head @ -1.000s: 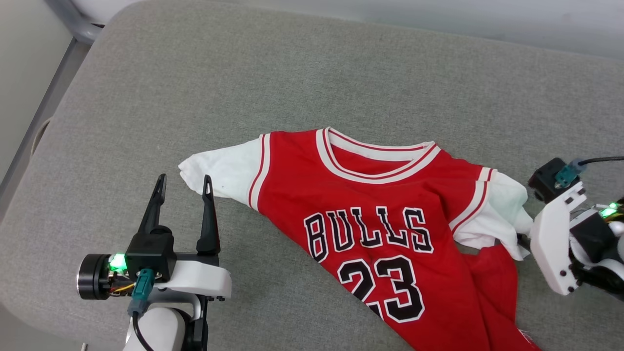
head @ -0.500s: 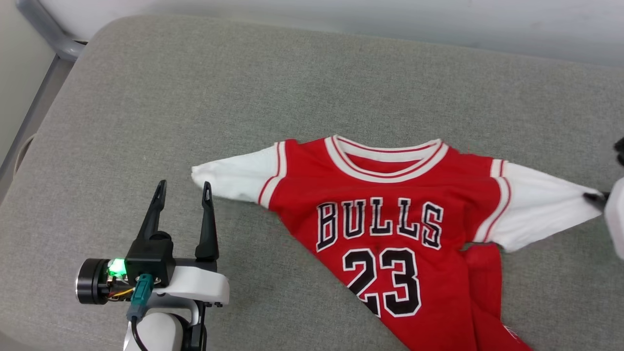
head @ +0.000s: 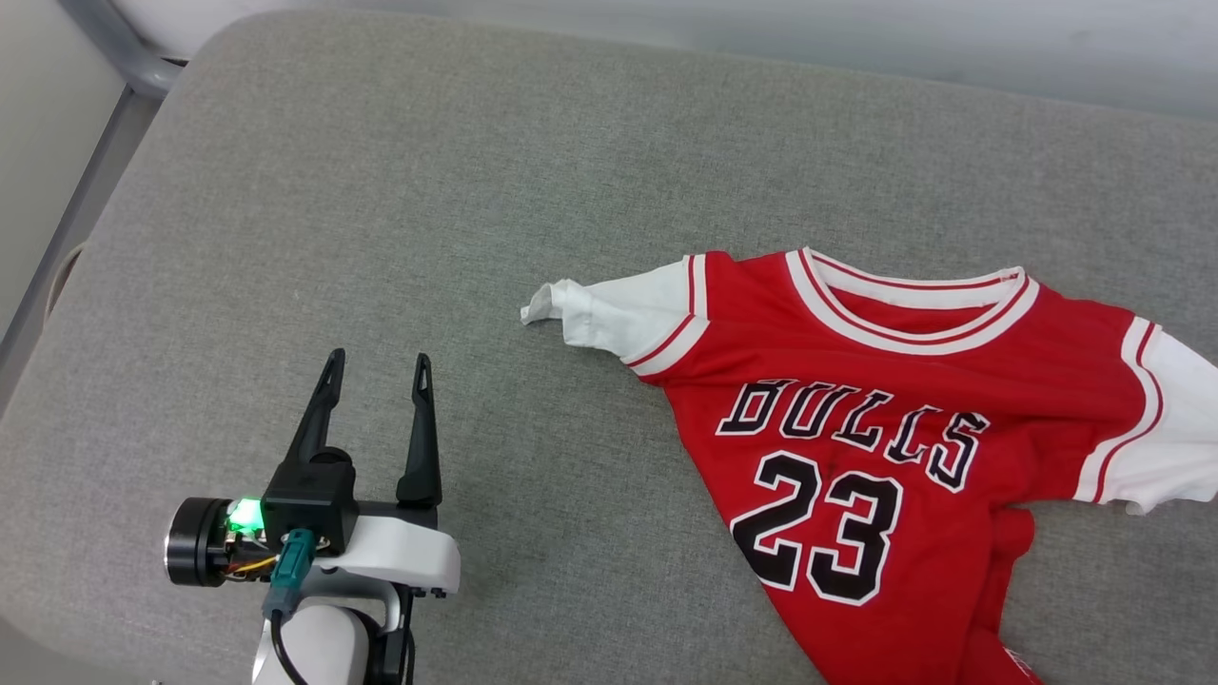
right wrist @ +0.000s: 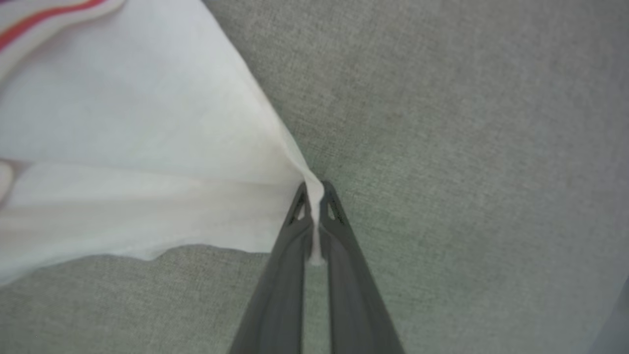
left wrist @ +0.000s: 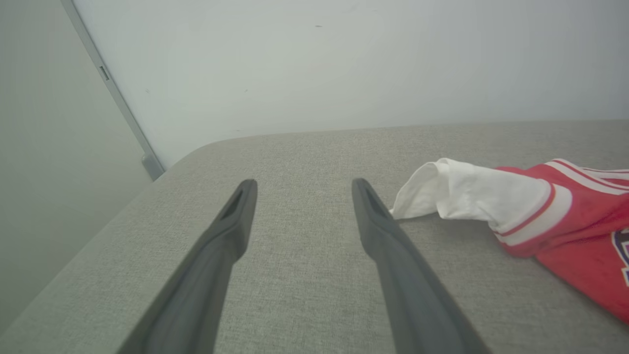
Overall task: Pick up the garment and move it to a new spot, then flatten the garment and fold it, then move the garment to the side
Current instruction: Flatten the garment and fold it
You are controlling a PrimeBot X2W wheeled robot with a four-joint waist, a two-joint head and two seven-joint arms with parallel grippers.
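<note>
Item: garment [head: 885, 381]. One white sleeve [head: 1175, 428] cut by head view's right edge; hem [head: 913, 656] cut by bottom edge. Left wrist view: lettering [left wrist: 623, 250] cropped, unreadable. Right wrist view: sleeve soft-focused, running off left edge.

Looks like a bare test room or lab from my end, though I can't swear to it. I've got a grey fabric-padded desk [head: 400, 190] with rounded corners, a plain pale wall [left wrist: 344, 59] behind it and a grey metal post [left wrist: 125, 115] in the corner.
</note>
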